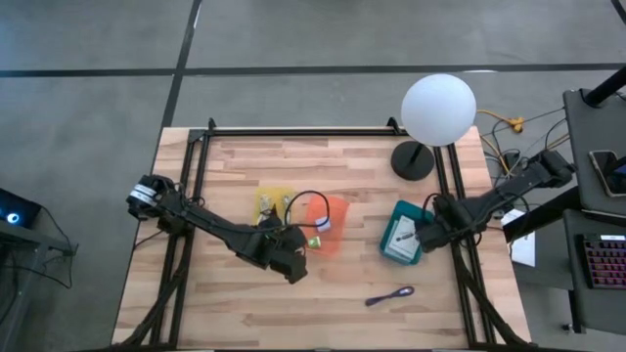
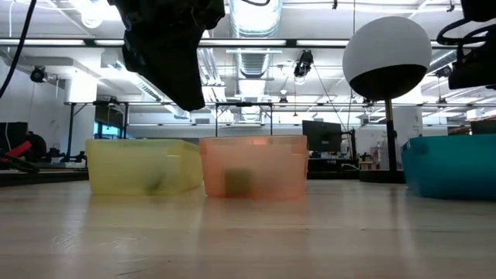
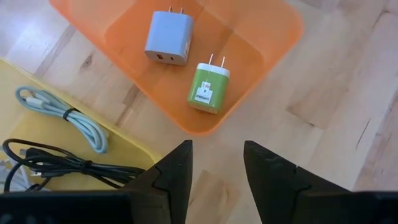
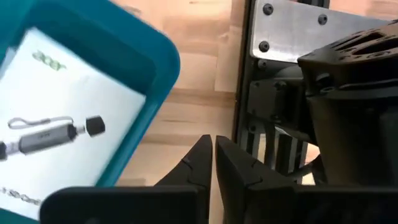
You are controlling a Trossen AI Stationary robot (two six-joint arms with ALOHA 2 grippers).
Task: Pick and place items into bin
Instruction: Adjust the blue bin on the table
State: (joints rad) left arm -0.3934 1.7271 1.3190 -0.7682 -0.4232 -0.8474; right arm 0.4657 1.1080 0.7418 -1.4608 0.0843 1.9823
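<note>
My left gripper (image 3: 217, 163) is open and hovers above the bare wood just on the near side of the orange bin (image 1: 329, 226). That bin (image 3: 273, 28) holds a grey-blue plug charger (image 3: 169, 38) and a green plug charger (image 3: 209, 88), both lying flat on its floor. The yellow bin (image 1: 274, 204) beside it holds a light blue coiled cable (image 3: 62, 115) and a black cable (image 3: 56, 163). My right gripper (image 4: 214, 152) is shut, empty, by the right rim of the teal bin (image 1: 403, 233). A white printed packet (image 4: 56, 130) lies in that bin. A purple pen-like item (image 1: 389, 294) lies on the table.
A white globe lamp (image 1: 438, 110) stands on its black base near the table's far right corner. Black frame rails (image 1: 186, 196) run along both sides and the far edge. In the low view the yellow (image 2: 143, 167), orange (image 2: 253, 167) and teal (image 2: 453, 167) bins stand in a row.
</note>
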